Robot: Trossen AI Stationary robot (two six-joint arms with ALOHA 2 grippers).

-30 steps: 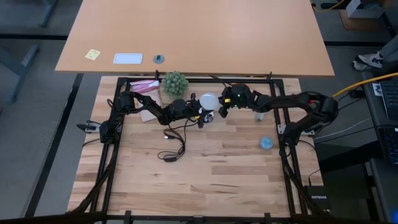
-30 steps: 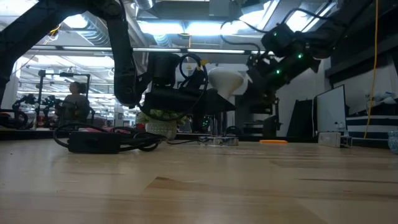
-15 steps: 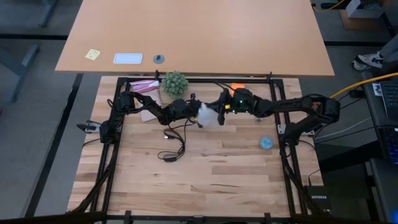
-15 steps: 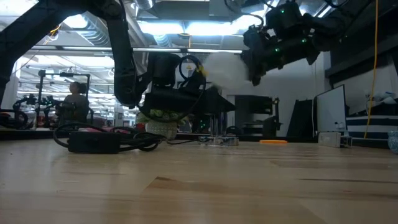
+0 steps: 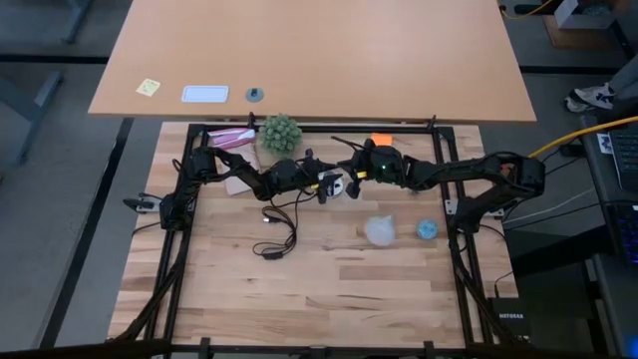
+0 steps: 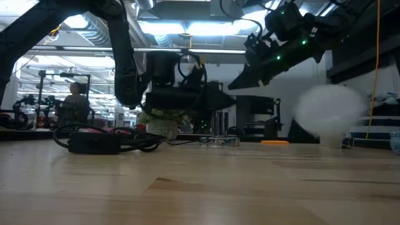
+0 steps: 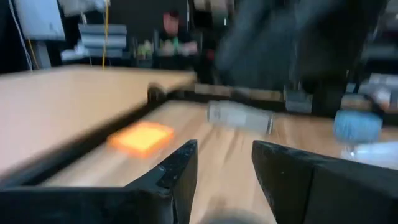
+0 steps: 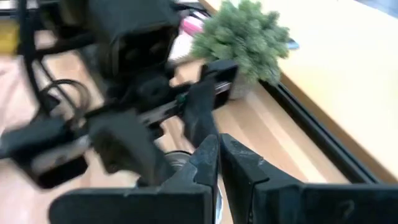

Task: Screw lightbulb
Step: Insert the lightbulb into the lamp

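Well, I've lost the lightbulb point(image 5: 379, 230): half a second ago my right tool point(image 5: 351, 179) had it by the socket, now it's loose above the table, well off that tool beside the light-blue object point(image 5: 427, 229). Right tool pinched shut, empty. Left tool point(image 5: 329, 183) narrow on the socket point(image 5: 337, 185). Needs a re-grasp before any screwing.

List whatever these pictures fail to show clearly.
- lightbulb: motion-blurred in the high and low views; its screw base cannot be told.
- socket: high view, largely covered by the arms.
- light-blue object: too small to identify.
- right hand: shut; blur hides what lies beyond it.
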